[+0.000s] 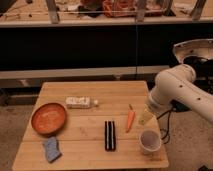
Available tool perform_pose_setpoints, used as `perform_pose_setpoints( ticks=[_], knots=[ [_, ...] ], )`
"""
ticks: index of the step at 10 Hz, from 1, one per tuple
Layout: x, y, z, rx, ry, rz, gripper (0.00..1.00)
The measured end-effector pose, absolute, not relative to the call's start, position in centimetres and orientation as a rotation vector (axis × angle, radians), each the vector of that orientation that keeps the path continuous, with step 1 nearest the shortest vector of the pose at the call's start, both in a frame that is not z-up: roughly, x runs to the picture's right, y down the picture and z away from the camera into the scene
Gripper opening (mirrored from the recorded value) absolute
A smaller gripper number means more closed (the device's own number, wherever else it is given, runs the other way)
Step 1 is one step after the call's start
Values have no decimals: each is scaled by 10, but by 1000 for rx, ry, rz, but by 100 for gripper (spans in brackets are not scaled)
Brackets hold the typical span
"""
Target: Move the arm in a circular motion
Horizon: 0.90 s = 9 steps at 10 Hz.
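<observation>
The smooth white arm (176, 86) hangs its pale-yellow end effector (145, 116) near the right edge of the wooden counter (85, 136), beside the carrot (130, 120). How far open it is, I cannot tell.

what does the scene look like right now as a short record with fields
surface: wooden table
arm: white arm, reaching in from the right
end effector: pale-yellow end effector, near the table's right edge, just right of the carrot
left side: orange bowl, blue cloth at the near corner
middle: bottle lying on its side, black object nearer the front
right front: white cup
</observation>
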<state>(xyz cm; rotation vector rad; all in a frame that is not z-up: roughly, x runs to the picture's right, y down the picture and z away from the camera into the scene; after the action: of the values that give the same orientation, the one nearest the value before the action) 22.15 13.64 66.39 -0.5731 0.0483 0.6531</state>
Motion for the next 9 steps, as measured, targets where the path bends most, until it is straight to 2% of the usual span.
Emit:
perform_pose_setpoints(
  ticks=[4, 9],
  knots=[
    [226, 163, 637, -581, 35, 644, 80],
    [126, 146, 646, -603, -41, 493, 80]
  ],
)
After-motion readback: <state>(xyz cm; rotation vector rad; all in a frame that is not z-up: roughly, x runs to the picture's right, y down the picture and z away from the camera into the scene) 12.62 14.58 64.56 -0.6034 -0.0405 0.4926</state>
